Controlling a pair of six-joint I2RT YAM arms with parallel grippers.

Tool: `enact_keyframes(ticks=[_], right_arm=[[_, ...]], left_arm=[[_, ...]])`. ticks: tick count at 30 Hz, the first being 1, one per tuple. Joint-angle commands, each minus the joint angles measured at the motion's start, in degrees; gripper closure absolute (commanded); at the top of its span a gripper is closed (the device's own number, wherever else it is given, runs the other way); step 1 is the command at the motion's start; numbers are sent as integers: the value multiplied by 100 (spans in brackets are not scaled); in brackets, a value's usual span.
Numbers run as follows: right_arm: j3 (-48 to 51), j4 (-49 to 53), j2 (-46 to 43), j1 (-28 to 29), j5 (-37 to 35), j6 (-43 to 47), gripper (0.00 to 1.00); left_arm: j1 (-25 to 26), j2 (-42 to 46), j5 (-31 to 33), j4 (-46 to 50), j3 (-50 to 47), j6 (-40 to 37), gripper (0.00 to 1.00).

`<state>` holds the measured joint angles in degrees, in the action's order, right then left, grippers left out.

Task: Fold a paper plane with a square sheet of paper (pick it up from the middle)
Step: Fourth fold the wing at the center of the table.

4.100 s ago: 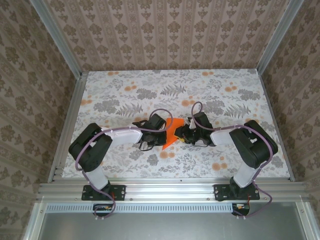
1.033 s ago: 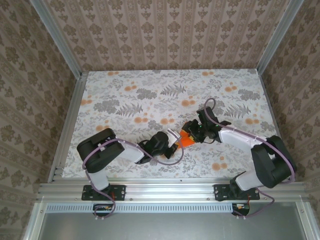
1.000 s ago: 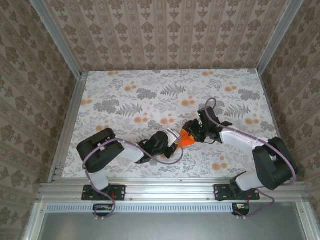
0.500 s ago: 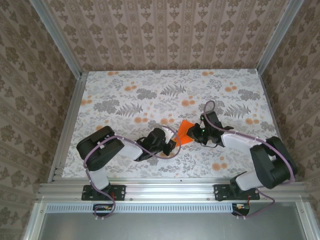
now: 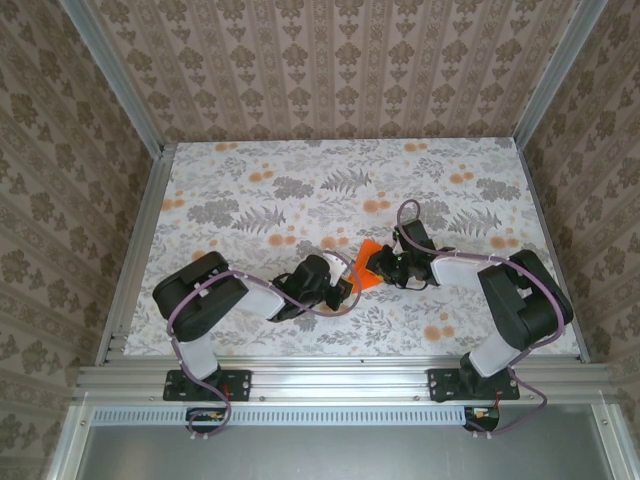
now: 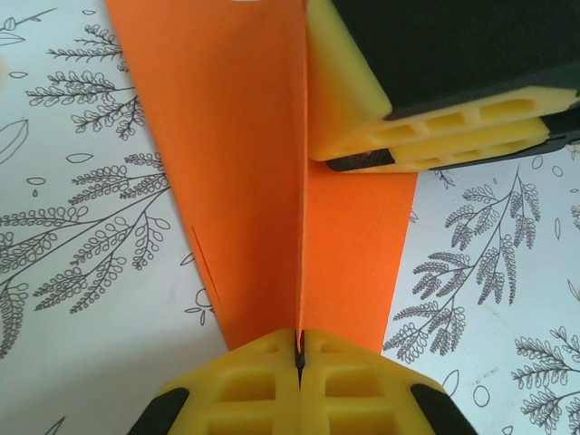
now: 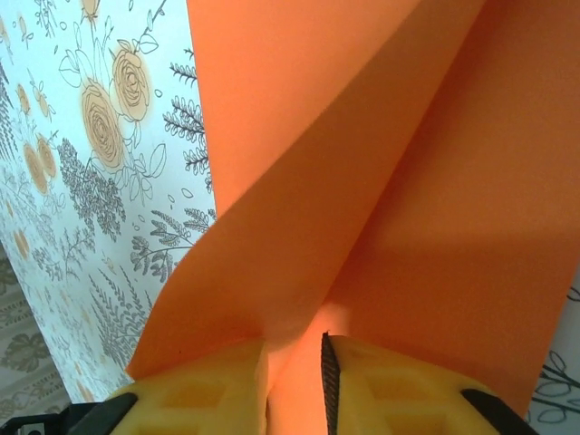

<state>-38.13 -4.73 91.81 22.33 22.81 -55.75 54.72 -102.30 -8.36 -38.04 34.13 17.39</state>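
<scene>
Orange paper, folded into a narrow creased wedge, just off the middle of the tablecloth toward 5 o'clock in the top view, caught between the two grippers.

From the left wrist: orange paper widening toward 12 o'clock, with one sharp crease straight from 12 down to 6. Lower end of that crease pinched at 6 o'clock in the left gripper, yellow pads pressed together with nothing but the paper's edge in the seam. At 1 o'clock in the same view, the right gripper's yellow pads, touching the paper's right side.

From the right wrist: orange paper as overlapping flaps spreading toward 12 and 2 o'clock, narrowing to a fold at 6. Fold tucked into the right gripper, pads apart and opening around it.

Seen from above: left gripper at the paper's 8 o'clock, right gripper at its 2 o'clock, fingertips near each other.

Floral tablecloth, grey ferns and orange roses, beneath and all around.
</scene>
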Motion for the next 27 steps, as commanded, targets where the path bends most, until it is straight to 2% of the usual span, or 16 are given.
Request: enact_keyframes(ticks=[1, 8, 12, 18, 22, 27], right_arm=[[168, -279, 83, -18, 93, -11, 70], [175, -147, 267, -18, 33, 62, 64], [131, 135, 329, -18, -108, 141, 61], [97, 367, 399, -18, -215, 225, 57], [86, 377, 435, -18, -241, 231, 57], [103, 367, 474, -18, -233, 205, 57]], left_arm=[[-41, -71, -231, 76, 38, 159, 93], [-167, -37, -619, 191, 137, 317, 83], [-315, 92, -937, 296, 272, 587, 76], [-555, 237, -1089, 810, 586, 1184, 66], [-754, 209, -1407, 969, 735, 1744, 63], [-781, 150, -1767, 1319, 974, 1985, 63]])
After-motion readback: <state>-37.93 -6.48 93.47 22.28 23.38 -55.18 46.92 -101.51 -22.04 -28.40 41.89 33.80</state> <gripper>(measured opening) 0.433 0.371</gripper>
